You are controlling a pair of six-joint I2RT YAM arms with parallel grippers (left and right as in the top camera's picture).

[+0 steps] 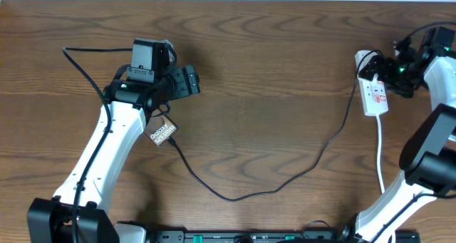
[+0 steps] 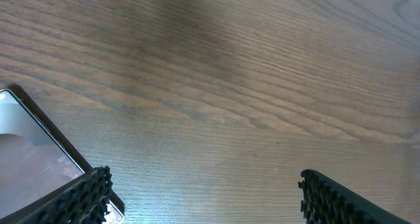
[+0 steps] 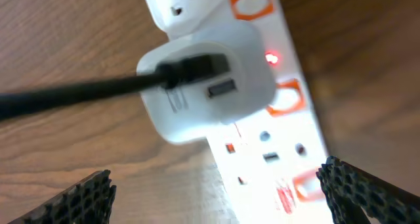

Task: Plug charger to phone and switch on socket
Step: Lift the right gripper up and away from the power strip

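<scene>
I'm hovering the right pincer [image 3: 216, 181], spread wide; the socket [image 3: 262, 148] beneath is glowing red, so I'm judging retreat next.

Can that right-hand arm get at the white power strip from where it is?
Probably yes. The right tool is open directly above the socket. Only the white plug adapter holding the charger cable covers part of it, near the lit red light.

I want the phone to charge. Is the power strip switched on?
On, it seems: a small red light glows on the power strip, beside the white plug holding the black cable.
</scene>
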